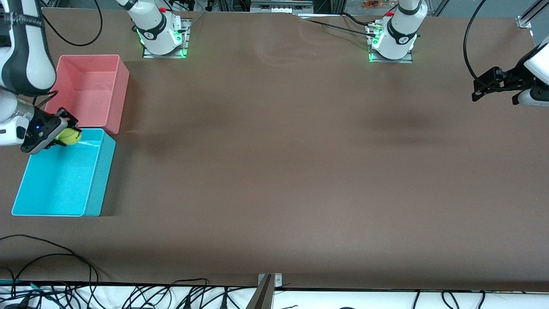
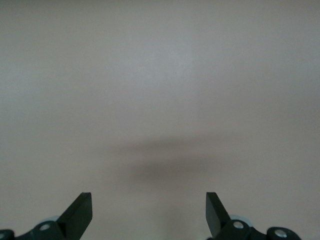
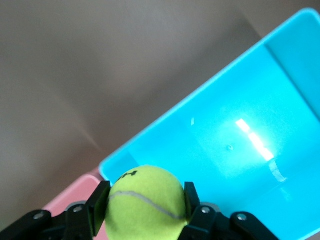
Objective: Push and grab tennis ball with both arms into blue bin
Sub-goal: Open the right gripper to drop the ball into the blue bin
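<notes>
The right end effector held the tennis ball clamped between its two fingers, poised over the edge of the blue bin that lay next to the pink bin, at the right arm's end of the table. In the right wrist view the ball sat squarely in the grip, with the bin's bare turquoise floor just beneath and ahead of it. The pushing and grabbing appeared done; what seemed left was carrying the ball a little farther over the bin and letting go. The left end effector waited with its fingers spread apart over bare table, well clear of both bins.
</notes>
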`<state>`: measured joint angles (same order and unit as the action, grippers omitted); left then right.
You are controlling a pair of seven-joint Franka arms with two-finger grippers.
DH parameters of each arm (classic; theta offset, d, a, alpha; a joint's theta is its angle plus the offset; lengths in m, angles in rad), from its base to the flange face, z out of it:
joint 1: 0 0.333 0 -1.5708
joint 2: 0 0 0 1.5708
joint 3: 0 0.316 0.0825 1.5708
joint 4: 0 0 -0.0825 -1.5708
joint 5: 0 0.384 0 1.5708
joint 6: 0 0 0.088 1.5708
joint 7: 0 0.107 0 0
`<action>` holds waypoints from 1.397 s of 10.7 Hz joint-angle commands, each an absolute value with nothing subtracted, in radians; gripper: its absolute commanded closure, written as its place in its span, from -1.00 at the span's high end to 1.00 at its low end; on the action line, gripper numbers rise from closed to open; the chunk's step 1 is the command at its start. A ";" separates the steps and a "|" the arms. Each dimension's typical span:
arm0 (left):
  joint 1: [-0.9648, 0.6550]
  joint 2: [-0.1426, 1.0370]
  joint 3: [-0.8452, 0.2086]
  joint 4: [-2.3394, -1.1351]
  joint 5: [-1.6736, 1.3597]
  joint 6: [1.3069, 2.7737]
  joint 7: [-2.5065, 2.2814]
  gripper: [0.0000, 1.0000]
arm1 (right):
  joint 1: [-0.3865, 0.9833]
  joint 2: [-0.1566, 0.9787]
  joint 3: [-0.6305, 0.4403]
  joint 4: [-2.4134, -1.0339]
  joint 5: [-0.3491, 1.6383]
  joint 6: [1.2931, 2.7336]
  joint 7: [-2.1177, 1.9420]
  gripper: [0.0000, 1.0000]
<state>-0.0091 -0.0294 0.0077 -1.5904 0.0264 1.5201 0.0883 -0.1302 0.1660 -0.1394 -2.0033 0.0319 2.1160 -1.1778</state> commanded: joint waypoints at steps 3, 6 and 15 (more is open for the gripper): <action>-0.014 -0.020 0.006 -1.568 0.044 1.503 0.083 1.00 | -0.210 0.463 -0.140 -1.794 0.071 2.108 -1.377 -0.39; -0.014 -0.020 0.008 -1.568 0.041 1.503 0.084 1.00 | -0.222 0.567 -0.137 -1.747 0.072 2.179 -1.411 -0.37; -0.015 -0.011 0.009 -1.565 0.038 1.511 0.084 1.00 | -0.244 0.502 -0.115 -1.758 0.138 2.180 -1.428 1.00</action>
